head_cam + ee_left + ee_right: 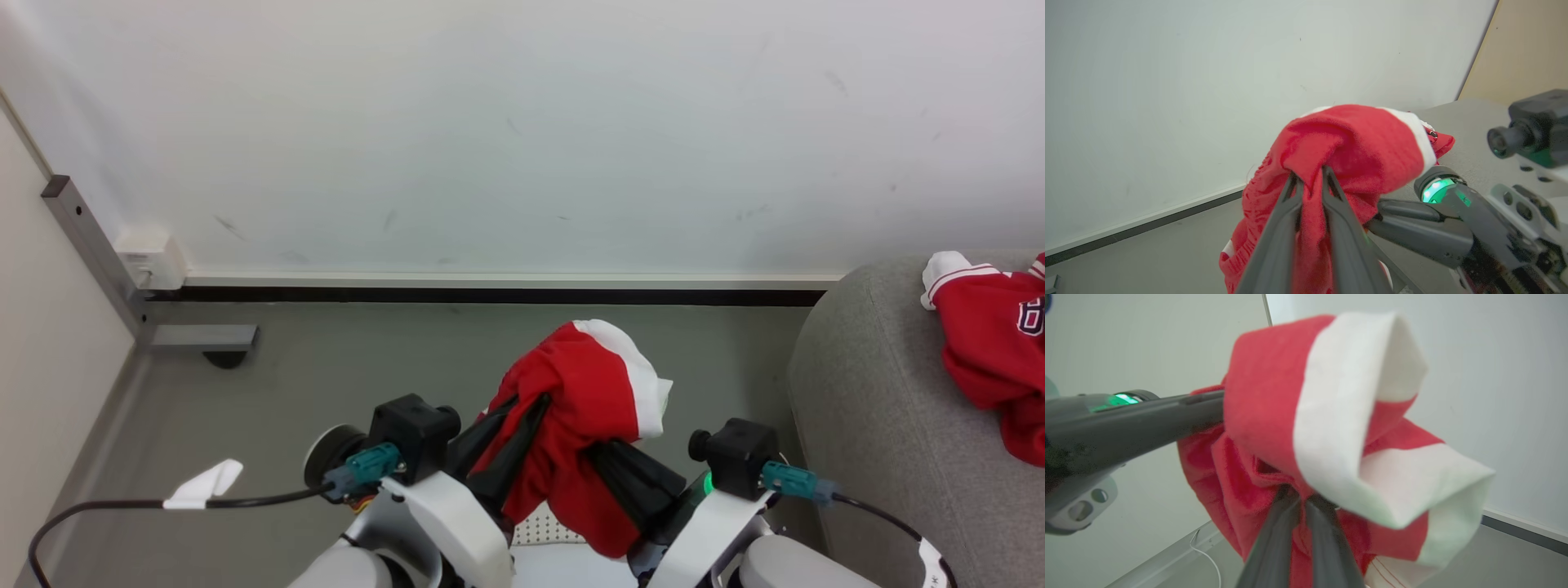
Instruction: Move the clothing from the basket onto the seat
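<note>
The clothing point(588, 384), a red garment with a white band, hangs bunched in the air between my two arms. In the left wrist view my left gripper point(1308, 173) is slightly open and opening around a fold of the clothing point(1355, 143). In the right wrist view my right gripper point(1298, 498) is shut on the clothing point(1265, 384) just under its white cuff. Below the cloth a small perforated white patch of the basket point(543, 529) shows between my forearms. The seat point(865, 392), a grey sofa, stands at the right with another red garment point(988, 343) lying on it.
A white wall with a dark baseboard point(490, 294) runs close ahead. At the left stand a grey metal post point(90, 237) and a white wall box point(151, 257). A black cable with a white tag point(204, 483) trails over the grey floor.
</note>
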`<state>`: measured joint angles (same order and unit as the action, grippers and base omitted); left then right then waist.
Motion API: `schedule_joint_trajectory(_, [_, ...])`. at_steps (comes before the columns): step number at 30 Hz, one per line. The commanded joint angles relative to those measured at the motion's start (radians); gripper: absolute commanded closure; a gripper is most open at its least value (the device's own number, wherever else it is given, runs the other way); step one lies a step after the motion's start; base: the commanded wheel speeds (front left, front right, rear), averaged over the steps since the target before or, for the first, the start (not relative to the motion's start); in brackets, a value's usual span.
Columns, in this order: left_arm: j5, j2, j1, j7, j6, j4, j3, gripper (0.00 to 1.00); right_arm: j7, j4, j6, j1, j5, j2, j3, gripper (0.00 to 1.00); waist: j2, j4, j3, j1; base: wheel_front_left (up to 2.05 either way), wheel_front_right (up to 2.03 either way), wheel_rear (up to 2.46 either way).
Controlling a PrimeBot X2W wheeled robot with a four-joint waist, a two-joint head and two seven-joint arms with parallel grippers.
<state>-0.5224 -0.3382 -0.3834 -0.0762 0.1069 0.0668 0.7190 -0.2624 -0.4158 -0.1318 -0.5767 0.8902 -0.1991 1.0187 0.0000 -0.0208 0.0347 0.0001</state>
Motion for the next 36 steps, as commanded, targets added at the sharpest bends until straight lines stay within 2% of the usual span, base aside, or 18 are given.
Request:
schedule_joint_trajectory(1, [0.000, -0.008, 0.004, 0.012, 0.004, -0.008, -0.005, 0.50, -0.003, 0.012, 0.002, 0.020, -0.011, -0.015, -0.017, 1.00, 0.0000, -0.003, -0.002, -0.0001, 0.00, 0.00, 0.00])
schedule_joint_trajectory(3, [0.002, -0.007, 0.006, 0.019, 0.006, -0.013, -0.006, 0.06, -0.003, 0.025, 0.002, 0.031, -0.021, -0.019, -0.039, 1.00, 0.0000, -0.005, -0.004, -0.0001, 0.00, 0.00, 0.00])
schedule_joint_trajectory(4, [0.003, -0.007, 0.006, 0.021, 0.007, -0.016, -0.006, 0.00, -0.003, 0.030, 0.002, 0.036, -0.027, -0.022, -0.049, 1.00, 0.0000, -0.007, -0.004, -0.0001, 0.00, 0.00, 0.00])
schedule_joint_trajectory(19, [0.005, -0.008, 0.024, 0.056, 0.024, -0.058, -0.004, 0.00, -0.003, 0.115, 0.002, 0.121, -0.106, -0.106, -0.245, 1.00, 0.0000, -0.059, -0.007, -0.0001, 0.00, 0.00, 0.00])
schedule_joint_trajectory(26, [0.010, -0.004, 0.026, 0.080, 0.019, -0.065, 0.004, 0.00, -0.003, 0.151, 0.002, 0.166, -0.132, -0.146, -0.373, 1.00, 0.0000, -0.124, -0.018, -0.0001, 0.00, 0.00, 0.00])
schedule_joint_trajectory(36, [0.019, 0.006, 0.016, 0.096, 0.002, -0.056, 0.029, 0.00, -0.003, 0.196, 0.002, 0.221, -0.172, -0.194, -0.553, 1.00, 0.0000, -0.251, -0.039, -0.0001, 0.00, 0.00, 0.00])
